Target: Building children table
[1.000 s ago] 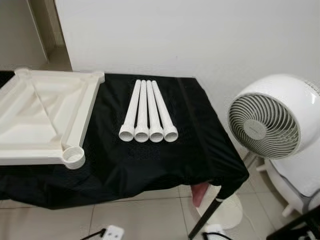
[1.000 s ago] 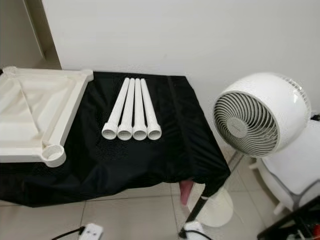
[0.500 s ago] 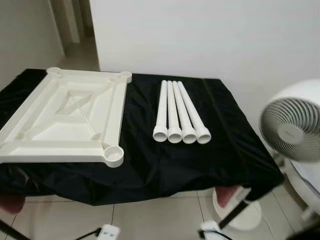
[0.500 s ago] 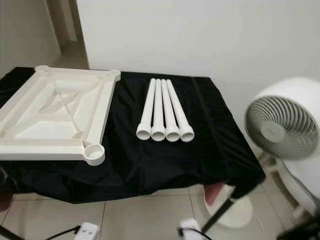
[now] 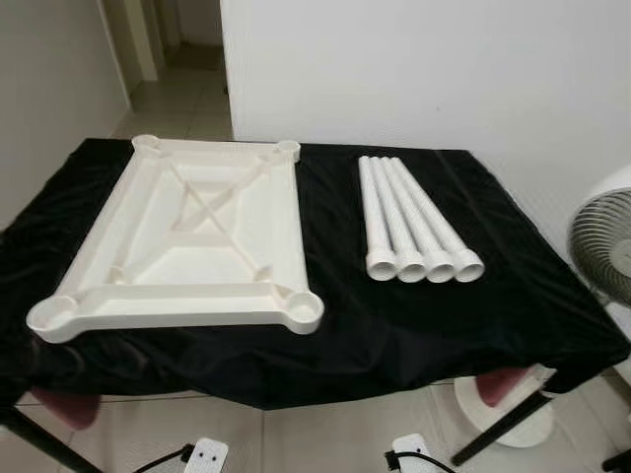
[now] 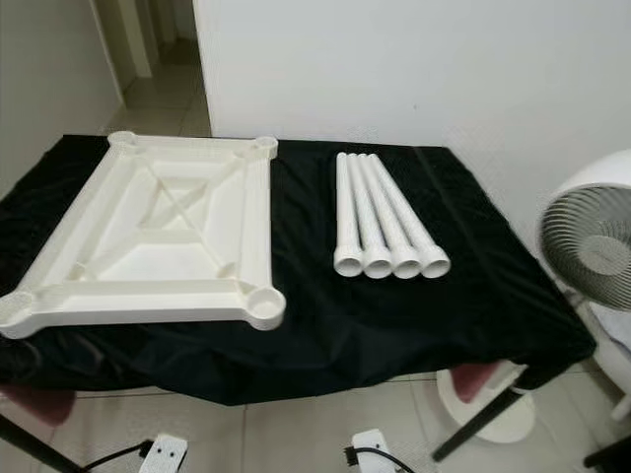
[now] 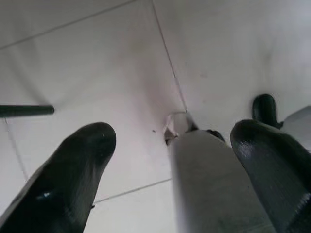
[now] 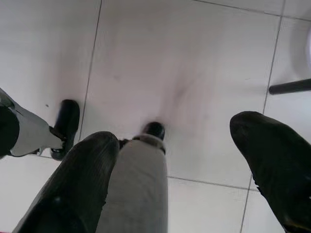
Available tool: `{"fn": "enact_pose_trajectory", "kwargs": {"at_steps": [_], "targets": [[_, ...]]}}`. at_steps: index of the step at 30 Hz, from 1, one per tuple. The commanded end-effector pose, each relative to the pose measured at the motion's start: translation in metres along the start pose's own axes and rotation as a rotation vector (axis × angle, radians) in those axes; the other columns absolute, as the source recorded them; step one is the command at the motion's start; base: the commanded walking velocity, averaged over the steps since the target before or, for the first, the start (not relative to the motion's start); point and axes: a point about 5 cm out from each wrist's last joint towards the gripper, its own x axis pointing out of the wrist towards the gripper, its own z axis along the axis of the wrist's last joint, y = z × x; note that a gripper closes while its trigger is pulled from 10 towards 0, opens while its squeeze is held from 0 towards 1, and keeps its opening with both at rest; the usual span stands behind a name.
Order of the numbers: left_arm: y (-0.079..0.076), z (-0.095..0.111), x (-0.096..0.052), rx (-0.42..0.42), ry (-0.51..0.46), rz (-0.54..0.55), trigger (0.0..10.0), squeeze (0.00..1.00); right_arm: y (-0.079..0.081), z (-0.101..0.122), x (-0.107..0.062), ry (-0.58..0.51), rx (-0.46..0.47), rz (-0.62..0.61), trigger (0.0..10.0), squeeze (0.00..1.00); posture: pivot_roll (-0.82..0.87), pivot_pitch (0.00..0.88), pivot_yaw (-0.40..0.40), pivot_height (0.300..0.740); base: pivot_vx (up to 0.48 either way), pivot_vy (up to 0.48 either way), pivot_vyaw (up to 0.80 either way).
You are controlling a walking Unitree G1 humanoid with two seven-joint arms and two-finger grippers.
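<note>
The left gripper [image 7: 170,170] and the right gripper [image 8: 180,170] both hang low and point down at the tiled floor [image 8: 184,63], each with its two black fingers spread apart and nothing between them. A grey leg [image 8: 138,189] of the robot passes between the fingers in each wrist view.

The tabletop [image 5: 187,241], cream and turned underside up, lies on the black cloth [image 5: 335,325], well above and in front of both grippers, more to the left gripper's side. The four white legs [image 5: 414,222] lie side by side, touching each other, more to the right gripper's side and apart from the tabletop.

A white fan [image 6: 592,236] is cut off at the picture's edge. Small white things with cables [image 6: 367,455] on the robot's arms are hard to identify.
</note>
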Motion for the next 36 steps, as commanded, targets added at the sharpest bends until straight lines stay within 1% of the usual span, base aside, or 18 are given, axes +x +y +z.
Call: {"fn": "enact_pose_trajectory", "kwargs": {"at_steps": [1,20,22,23,26,27,29,31,32,33,34,35,36], "targets": [[-0.005,-0.008,-0.001,-0.012,0.028,-0.011,10.0,0.0,-0.001,-0.005,-0.001,0.021,0.0,-0.005,10.0,0.0,0.03,0.0,-0.016,0.74,0.0,0.0,0.0],[-0.004,-0.008,-0.001,-0.003,0.025,-0.007,10.0,0.0,0.001,-0.003,0.0,0.017,0.0,-0.003,10.0,0.0,0.03,0.0,-0.011,0.74,0.0,0.0,0.0],[-0.002,-0.006,-0.001,0.01,0.014,0.0,10.0,0.0,-0.001,-0.001,0.0,0.005,0.0,-0.007,10.0,0.0,0.03,0.0,-0.011,0.74,0.0,0.0,0.0],[0.001,-0.004,-0.001,0.003,0.0,0.009,10.0,0.0,-0.002,0.001,0.0,-0.007,0.008,-0.005,10.0,0.0,0.03,0.0,-0.011,0.74,0.0,0.0,0.0],[0.004,-0.003,-0.002,-0.004,-0.009,0.015,10.0,0.0,-0.003,0.002,0.0,-0.016,0.013,-0.003,10.0,0.0,0.03,0.0,-0.011,0.74,0.0,0.0,0.0],[0.01,-0.003,-0.003,-0.026,-0.026,0.02,10.0,1.0,-0.006,0.003,0.0,-0.022,0.024,-0.003,10.0,1.0,0.03,0.009,-0.007,0.74,0.0,0.0,0.0],[0.013,-0.003,-0.004,-0.036,-0.033,0.02,10.0,1.0,-0.007,0.002,-0.001,-0.022,0.028,-0.005,10.0,1.0,0.03,0.009,-0.007,0.74,0.0,0.0,0.0],[0.018,-0.001,-0.004,-0.007,-0.049,0.028,10.0,1.0,-0.01,0.004,-0.001,-0.033,0.023,-0.01,10.0,1.0,0.04,0.013,-0.007,0.74,0.0,0.0,0.0],[0.018,-0.001,-0.004,-0.007,-0.049,0.028,10.0,1.0,-0.01,0.004,-0.001,-0.033,0.023,-0.01,10.0,1.0,0.04,0.013,-0.007,0.74,0.0,0.0,0.0],[0.02,0.002,-0.004,0.011,-0.06,0.03,10.0,1.0,-0.011,0.005,-0.001,-0.041,0.019,-0.014,10.0,1.0,0.04,0.013,-0.007,0.74,0.0,0.0,0.0],[0.022,0.005,-0.004,0.021,-0.08,0.027,10.0,0.12,-0.012,0.008,-0.001,-0.06,0.026,-0.005,10.0,0.0,0.04,0.018,-0.007,0.74,0.0,0.0,0.0],[0.023,0.007,-0.004,0.024,-0.094,0.024,10.0,0.12,-0.012,0.01,-0.001,-0.073,0.031,0.002,10.0,0.0,0.04,0.018,-0.007,0.74,0.0,0.0,0.0],[0.027,0.012,-0.005,0.038,-0.125,0.023,10.0,0.0,-0.014,0.014,-0.001,-0.106,0.056,0.011,10.0,0.0,0.04,0.024,-0.007,0.74,0.0,0.0,0.0]]}}
